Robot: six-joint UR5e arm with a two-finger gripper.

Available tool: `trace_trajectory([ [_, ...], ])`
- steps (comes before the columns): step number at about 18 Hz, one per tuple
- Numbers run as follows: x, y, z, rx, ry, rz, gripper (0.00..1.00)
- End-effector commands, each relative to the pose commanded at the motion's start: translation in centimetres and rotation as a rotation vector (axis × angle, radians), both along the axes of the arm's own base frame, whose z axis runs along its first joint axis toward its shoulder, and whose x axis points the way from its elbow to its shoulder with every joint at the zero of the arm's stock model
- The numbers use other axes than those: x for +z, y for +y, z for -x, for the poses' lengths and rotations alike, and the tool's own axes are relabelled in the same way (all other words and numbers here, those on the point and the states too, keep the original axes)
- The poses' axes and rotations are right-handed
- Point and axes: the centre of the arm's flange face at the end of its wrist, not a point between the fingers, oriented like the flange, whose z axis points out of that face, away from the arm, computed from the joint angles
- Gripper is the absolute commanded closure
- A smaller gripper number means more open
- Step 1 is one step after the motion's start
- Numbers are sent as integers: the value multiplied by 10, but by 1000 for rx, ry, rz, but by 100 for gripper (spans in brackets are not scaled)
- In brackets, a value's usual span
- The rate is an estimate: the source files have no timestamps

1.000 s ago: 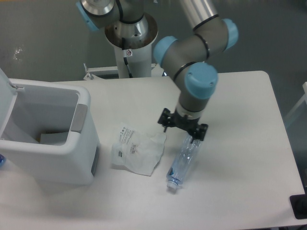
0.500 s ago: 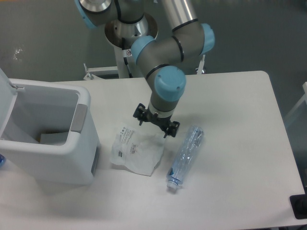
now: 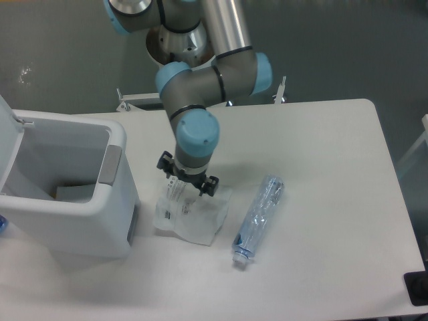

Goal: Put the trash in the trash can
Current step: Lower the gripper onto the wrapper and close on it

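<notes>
The trash is two items lying on the white table. A wrinkly translucent wrapper (image 3: 198,219) with small black print lies just right of the trash can. A clear bluish bottle (image 3: 259,215) lies on its side further right, its white cap toward the front edge. My gripper (image 3: 186,190) points straight down over the wrapper's upper left part, open, with nothing held. Whether its tips touch the wrapper I cannot tell. The trash can (image 3: 119,200), a boxy white bin with a grey rim panel, stands at the left with its lid (image 3: 7,144) raised.
A pale flat item (image 3: 73,192) lies inside the bin. The arm's pedestal (image 3: 182,63) stands behind the table's far edge. A black object (image 3: 418,287) sits at the table's front right corner.
The gripper has swung left from above the bottle to above the wrapper. The bottle, wrapper and bin have stayed where they were.
</notes>
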Motion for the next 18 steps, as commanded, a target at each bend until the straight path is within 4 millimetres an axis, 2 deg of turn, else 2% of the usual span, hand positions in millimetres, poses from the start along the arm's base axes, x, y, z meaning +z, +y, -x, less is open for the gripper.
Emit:
trace_trajectory([
  [9,-20,14,-17,24,81,21,0],
  [18,-29,17,-15,50,90,31,0],
])
